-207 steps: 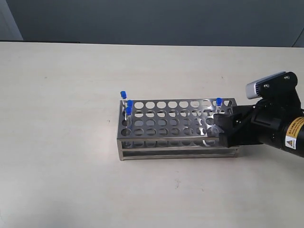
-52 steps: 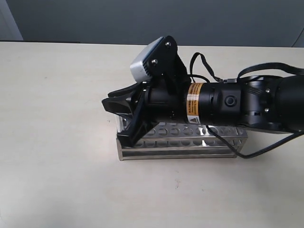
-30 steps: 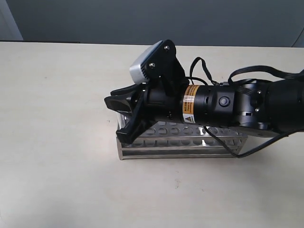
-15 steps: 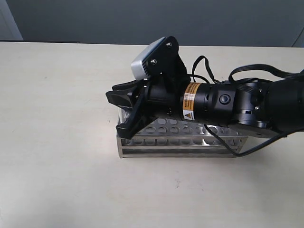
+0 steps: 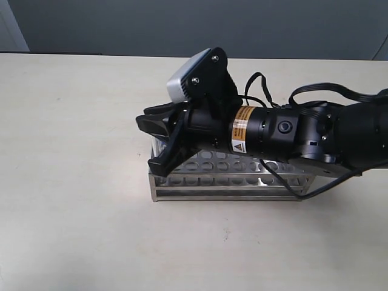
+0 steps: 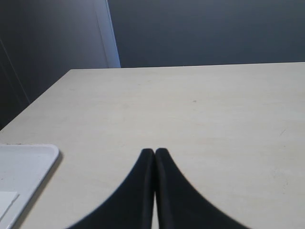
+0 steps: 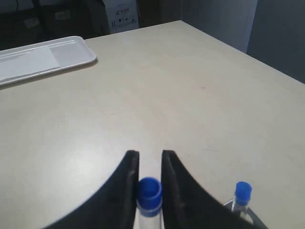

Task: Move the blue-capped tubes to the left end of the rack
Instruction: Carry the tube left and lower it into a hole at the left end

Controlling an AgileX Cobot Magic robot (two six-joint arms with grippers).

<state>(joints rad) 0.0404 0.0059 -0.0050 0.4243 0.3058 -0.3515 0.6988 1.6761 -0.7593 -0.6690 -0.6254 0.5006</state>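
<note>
Over the left end of the rack (image 5: 242,182), the right gripper (image 7: 150,155) holds a blue-capped tube (image 7: 149,192).
Its fingers sit narrow on either side of the cap, with the tube's long axis upright above the holes. A second tube (image 7: 242,190) stands just beside. The left gripper (image 6: 154,151), fingers together, is elsewhere.

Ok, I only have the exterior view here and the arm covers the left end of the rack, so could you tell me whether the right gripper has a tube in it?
Observer: Yes. In the right wrist view a blue-capped tube sits between the jaws of the right gripper, and they look closed against its cap.
Operator: Thank you. Is any other tube near it?
Observer: A second blue-capped tube shows just beside it, outside the jaws.
Operator: And what is the left gripper doing?
Observer: The left gripper is shut with nothing in it, above bare table.
</note>
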